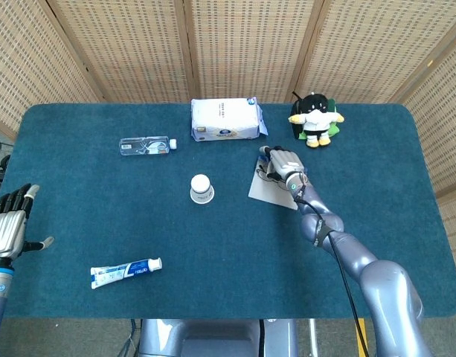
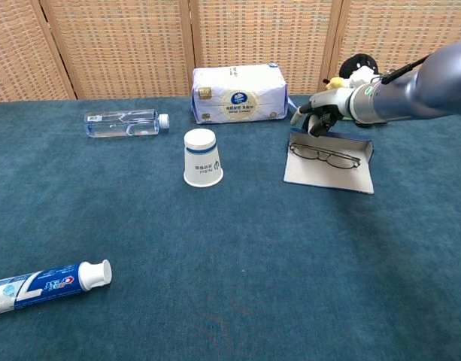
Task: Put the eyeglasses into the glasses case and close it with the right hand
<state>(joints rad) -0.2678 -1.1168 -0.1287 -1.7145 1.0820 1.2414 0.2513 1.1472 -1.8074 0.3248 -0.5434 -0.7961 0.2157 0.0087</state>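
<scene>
The glasses case (image 2: 328, 177) lies open and flat on the blue cloth right of centre, with the thin-framed eyeglasses (image 2: 324, 156) resting inside along its back wall. In the head view the case (image 1: 273, 193) and eyeglasses (image 1: 265, 176) sit just under my right hand (image 1: 284, 161). My right hand (image 2: 320, 116) hangs over the case's far left corner, fingers bent down to the back rim; whether it grips the rim is unclear. My left hand (image 1: 9, 224) hovers at the table's near left edge, fingers apart, holding nothing.
A tissue pack (image 2: 238, 93) lies behind the case, with a plush toy (image 1: 315, 119) to its right. An upturned paper cup (image 2: 203, 158) stands mid-table. A water bottle (image 2: 123, 122) lies at the far left, and a toothpaste tube (image 2: 46, 284) lies at the near left.
</scene>
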